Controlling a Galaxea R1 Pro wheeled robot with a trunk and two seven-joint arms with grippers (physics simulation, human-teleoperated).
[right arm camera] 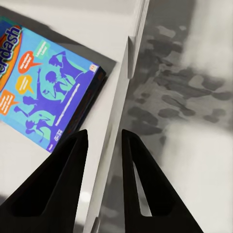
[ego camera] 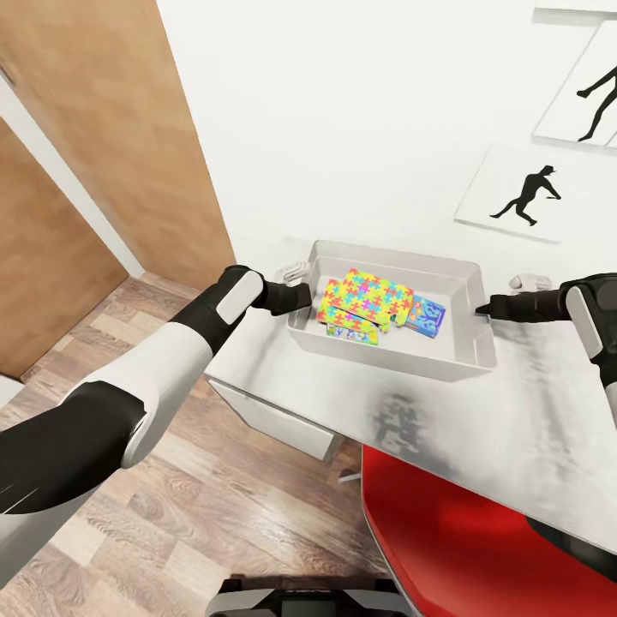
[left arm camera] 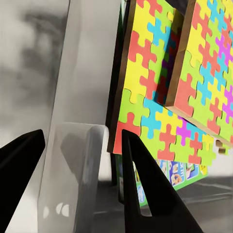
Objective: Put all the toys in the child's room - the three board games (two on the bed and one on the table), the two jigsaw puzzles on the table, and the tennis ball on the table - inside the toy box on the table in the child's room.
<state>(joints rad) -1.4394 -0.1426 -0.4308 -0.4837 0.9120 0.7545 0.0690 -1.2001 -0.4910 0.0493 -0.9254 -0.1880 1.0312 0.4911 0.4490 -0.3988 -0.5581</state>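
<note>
I have both arms at the grey tub [ego camera: 446,364], which sits on the pale surface [ego camera: 531,428] against the white wall, one arm at each short end. In the left wrist view my left fingers [left arm camera: 82,187] straddle the tub's rim, one outside and one inside, with a visible gap, so I judge them not yet clamped. My right fingers [right arm camera: 102,182] sit either side of the opposite rim, narrowly parted; I cannot tell whether they grip it. Inside the tub I count two jigsaw squares [ego camera: 370,296] stacked over a green-edged game box [ego camera: 351,332], and a blue game box [ego camera: 426,316] beside them. I cannot make out the ball or a third game box, so I can't call the job finished.
</note>
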